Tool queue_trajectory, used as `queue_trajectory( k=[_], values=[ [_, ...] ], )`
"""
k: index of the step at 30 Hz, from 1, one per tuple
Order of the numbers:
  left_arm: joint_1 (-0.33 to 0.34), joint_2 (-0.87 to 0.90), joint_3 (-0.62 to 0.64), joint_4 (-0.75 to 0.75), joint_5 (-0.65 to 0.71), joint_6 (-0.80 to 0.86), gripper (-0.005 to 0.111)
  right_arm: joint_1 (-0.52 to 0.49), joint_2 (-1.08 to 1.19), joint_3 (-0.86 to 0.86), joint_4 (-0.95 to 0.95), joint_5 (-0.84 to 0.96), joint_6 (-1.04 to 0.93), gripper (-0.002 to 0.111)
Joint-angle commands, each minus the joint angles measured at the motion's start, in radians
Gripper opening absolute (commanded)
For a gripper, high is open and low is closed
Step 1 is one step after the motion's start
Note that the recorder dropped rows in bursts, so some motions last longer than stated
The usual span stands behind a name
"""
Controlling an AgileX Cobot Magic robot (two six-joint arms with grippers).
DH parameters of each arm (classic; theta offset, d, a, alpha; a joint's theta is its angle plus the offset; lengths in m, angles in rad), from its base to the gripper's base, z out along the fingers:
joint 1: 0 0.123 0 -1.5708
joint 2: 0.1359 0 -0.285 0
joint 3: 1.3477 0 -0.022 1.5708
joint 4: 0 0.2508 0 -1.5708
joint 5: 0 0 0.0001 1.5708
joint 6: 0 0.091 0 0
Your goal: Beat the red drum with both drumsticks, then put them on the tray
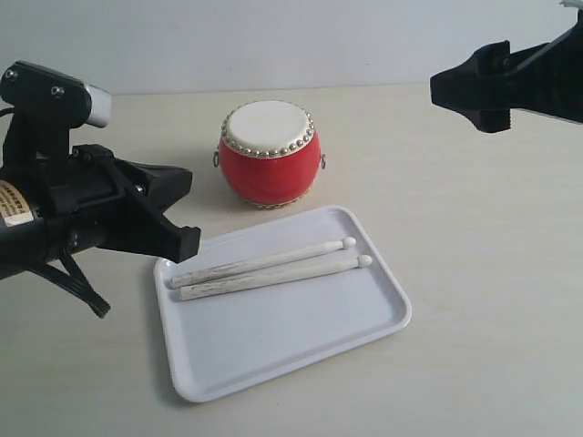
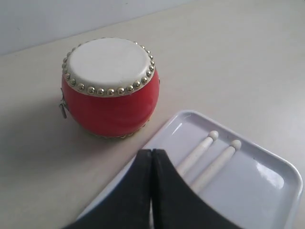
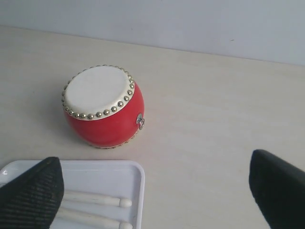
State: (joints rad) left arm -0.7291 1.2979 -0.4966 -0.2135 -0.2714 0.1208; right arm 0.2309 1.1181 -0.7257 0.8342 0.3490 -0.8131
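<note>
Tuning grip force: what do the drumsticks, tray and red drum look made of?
Drumsticks: apparently wood, matte whitewashed, grey grain streaks near the butts. Tray: likely plastic, glossy white, soft highlights, moulded rounded rim. Red drum: glossy red lacquered body, wood or plastic unclear; matte cream skin top; brass-coloured metal-looking studs.

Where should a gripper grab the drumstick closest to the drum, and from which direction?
Grip the drumstick nearer the red drum on its shaft toward the rounded tip, from straight above, fingers across it. It lies flat in the tray, and the gap to the other drumstick looks widest there.
</note>
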Motion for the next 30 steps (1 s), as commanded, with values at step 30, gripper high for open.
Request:
queue_trajectory(
  k=[30],
  values=[
    [0.587,-0.788,0.209,-0.03,0.448,-0.142,0.0,-0.005,0.002,0.002,-0.005,-0.004,0.006,0.105]
  ],
)
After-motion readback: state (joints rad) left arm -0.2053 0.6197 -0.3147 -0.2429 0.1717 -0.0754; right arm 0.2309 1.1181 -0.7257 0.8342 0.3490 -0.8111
